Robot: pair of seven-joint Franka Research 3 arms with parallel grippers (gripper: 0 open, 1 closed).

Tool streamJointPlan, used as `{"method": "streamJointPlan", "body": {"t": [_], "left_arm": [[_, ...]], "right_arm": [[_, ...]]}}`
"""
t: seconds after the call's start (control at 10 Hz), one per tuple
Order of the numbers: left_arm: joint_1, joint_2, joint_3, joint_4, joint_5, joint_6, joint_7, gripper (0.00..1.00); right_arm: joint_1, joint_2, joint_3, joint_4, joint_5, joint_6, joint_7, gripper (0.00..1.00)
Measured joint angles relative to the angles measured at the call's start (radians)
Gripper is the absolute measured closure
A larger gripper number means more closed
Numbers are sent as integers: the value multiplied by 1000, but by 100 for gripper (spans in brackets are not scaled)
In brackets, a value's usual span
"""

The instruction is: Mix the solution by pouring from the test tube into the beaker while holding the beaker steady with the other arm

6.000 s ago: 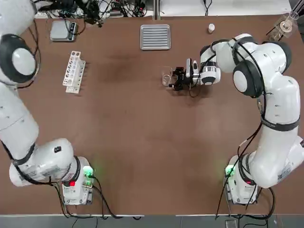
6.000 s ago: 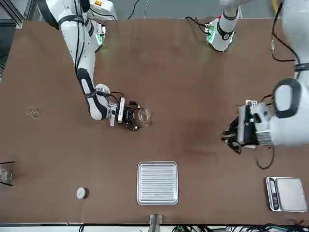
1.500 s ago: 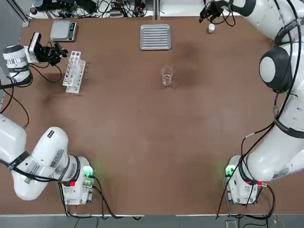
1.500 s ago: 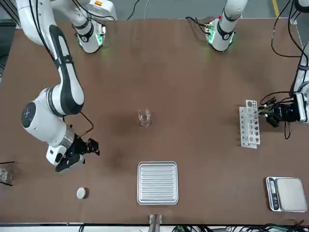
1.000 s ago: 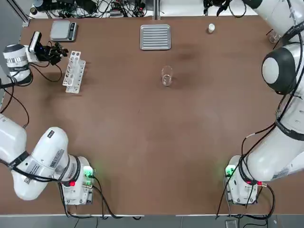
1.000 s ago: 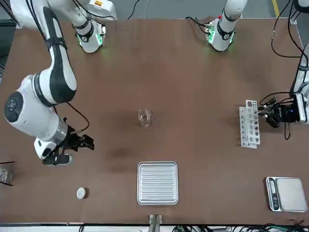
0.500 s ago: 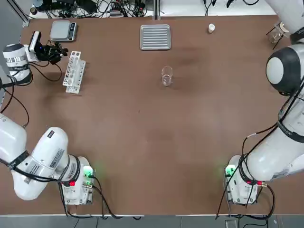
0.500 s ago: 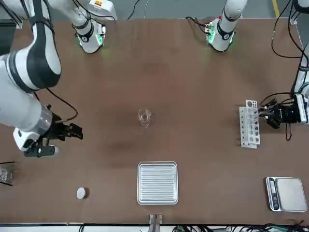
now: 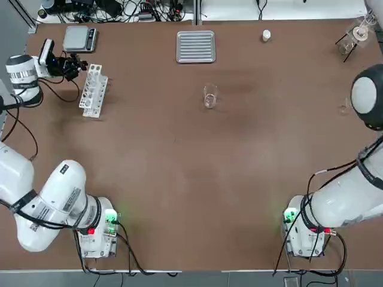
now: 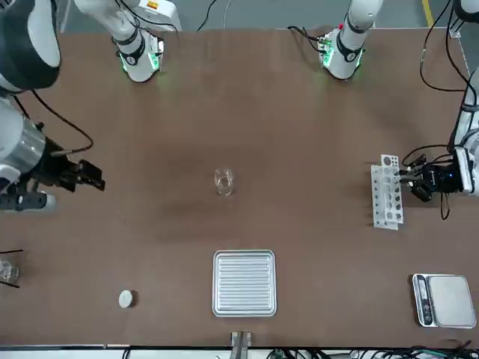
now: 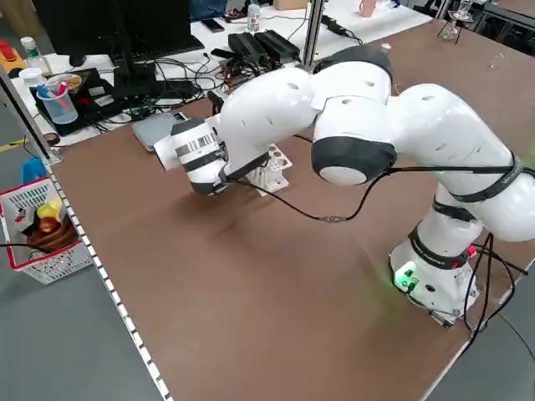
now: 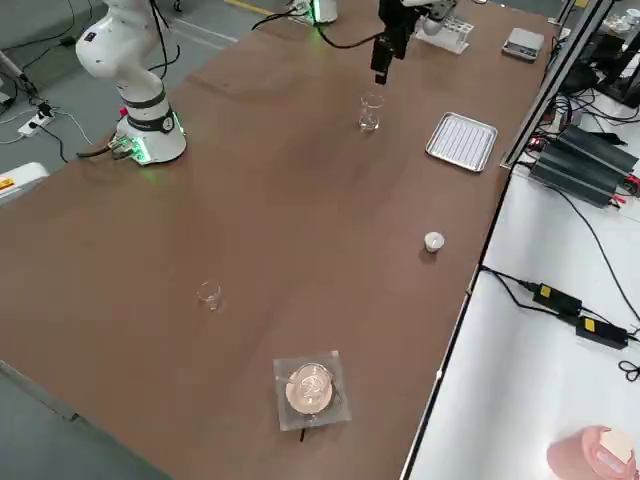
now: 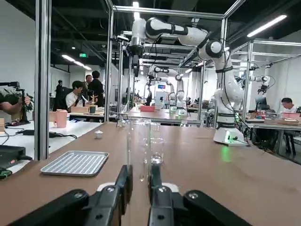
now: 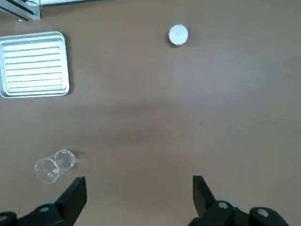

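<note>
The beaker [image 9: 210, 95] stands upright on the counter [image 9: 191, 179], about mid-width and in the far half, just nearer than the ribbed metal tray [image 9: 195, 46]. Nothing touches it, and both arms are well apart from it.

Your left end effector [image 9: 70, 64] is at the far-left edge, level with the counter and right beside the white test tube rack [image 9: 91, 89]. In the left wrist view its fingers [image 13: 123, 186] are drawn close together on a clear upright test tube [image 13: 139, 141], one finger on each side of the glass. They look clamped on it. In that same view the beaker shows beyond the tube, farther across the counter.

Your right end effector [image 10: 88, 174] is raised above the right side of the counter. The right wrist view looks straight down from it, and its fingers [image 14: 73, 195] are spread wide with nothing between them. Below it you see the beaker, the tray and a small white round cap [image 14: 178, 35].

A scale [image 9: 79, 37] sits at the far-left corner, past the rack. A flask on a stand [image 9: 353, 36] is at the far-right corner. A small clear glass piece [image 9: 345, 109] sits near the right edge.
</note>
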Motion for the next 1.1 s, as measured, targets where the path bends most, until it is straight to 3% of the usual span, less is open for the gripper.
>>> {"method": "streamJointPlan", "body": {"t": [0.2, 0.4, 0.7, 1.1], "left_arm": [[-1, 6, 2, 0, 7, 9, 8, 78], [-4, 19, 4, 0, 9, 19, 22, 78], [-9, 39, 9, -1, 28, 34, 63, 78], [1, 55, 10, -1, 56, 41, 163, 78]], "right_arm": [[-6, -109, -29, -112, -4, 5, -3, 0], [-7, -210, -59, -174, -21, -62, -4, 0], [-9, -272, -74, -168, -69, -150, -6, 0], [-22, -281, -82, -164, -99, -157, -17, 0]]}}
